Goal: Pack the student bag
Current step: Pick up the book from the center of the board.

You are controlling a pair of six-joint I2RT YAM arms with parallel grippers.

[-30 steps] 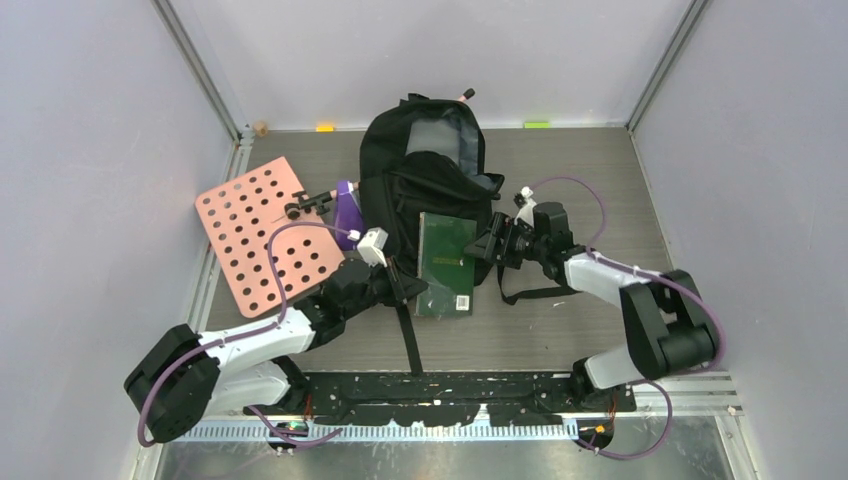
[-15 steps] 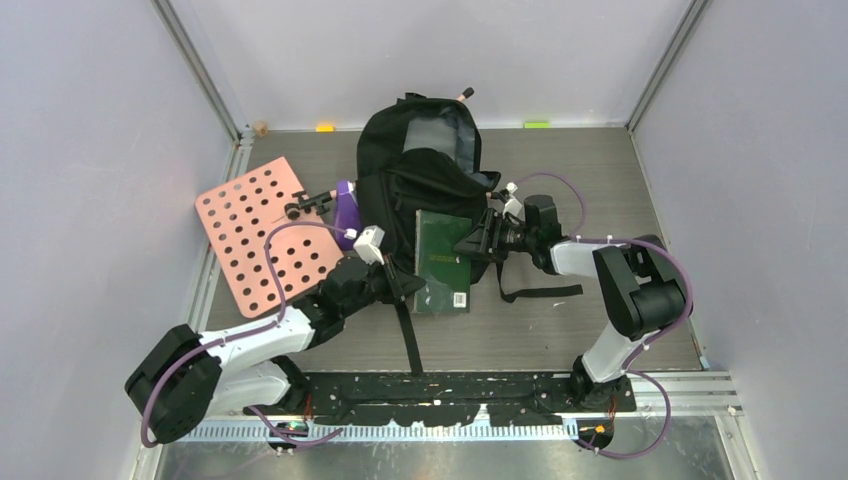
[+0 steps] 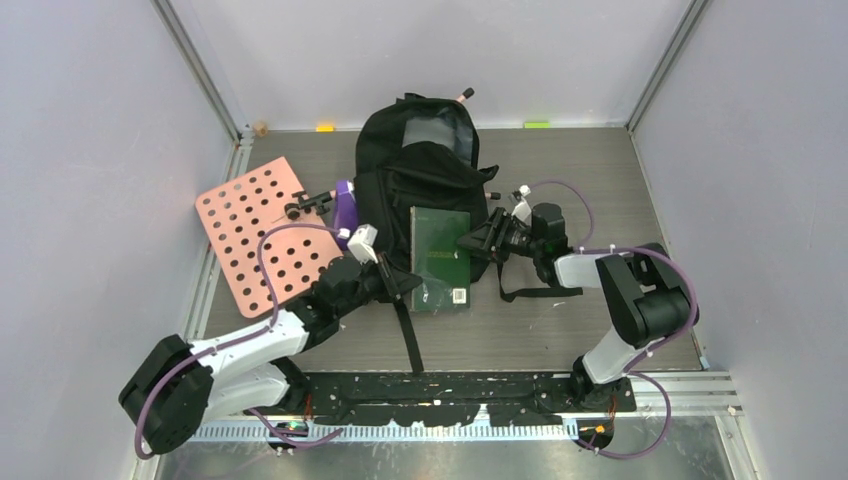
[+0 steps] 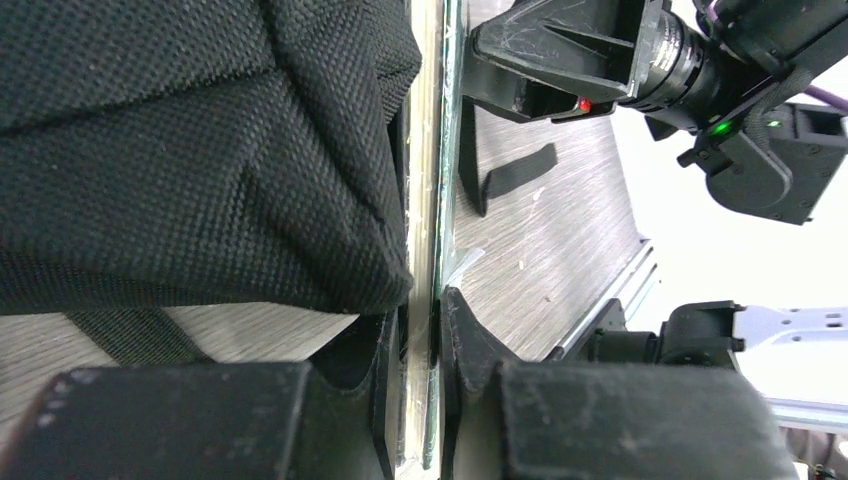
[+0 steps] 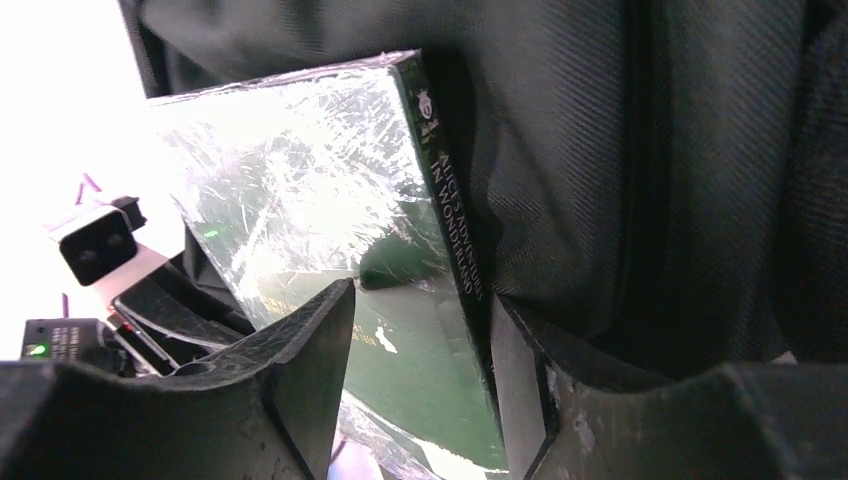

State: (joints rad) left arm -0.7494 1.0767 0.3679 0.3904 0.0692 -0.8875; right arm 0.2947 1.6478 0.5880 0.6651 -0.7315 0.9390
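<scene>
The black student bag (image 3: 420,165) lies in the middle of the table with its top opening toward the far wall. A dark green plastic-wrapped book (image 3: 441,255) rests on its front, near end over the table. My left gripper (image 3: 408,285) is shut on the book's near left corner; in the left wrist view the jaws (image 4: 432,335) clamp the book's thin edge (image 4: 428,150) beside the bag's fabric (image 4: 200,150). My right gripper (image 3: 480,240) is closed on the book's right edge. In the right wrist view its fingers (image 5: 420,345) straddle the spine of the book (image 5: 320,200), against the bag (image 5: 650,150).
A pink perforated board (image 3: 262,235) lies left of the bag, with a purple bottle (image 3: 347,210) and a black clip (image 3: 305,205) between them. Loose black straps (image 3: 530,293) trail toward the near edge (image 3: 407,335) and under my right arm. Walls close three sides.
My right gripper has closed on the book's right edge. The book, held by my left gripper, has slid slightly farther up onto the bag.
</scene>
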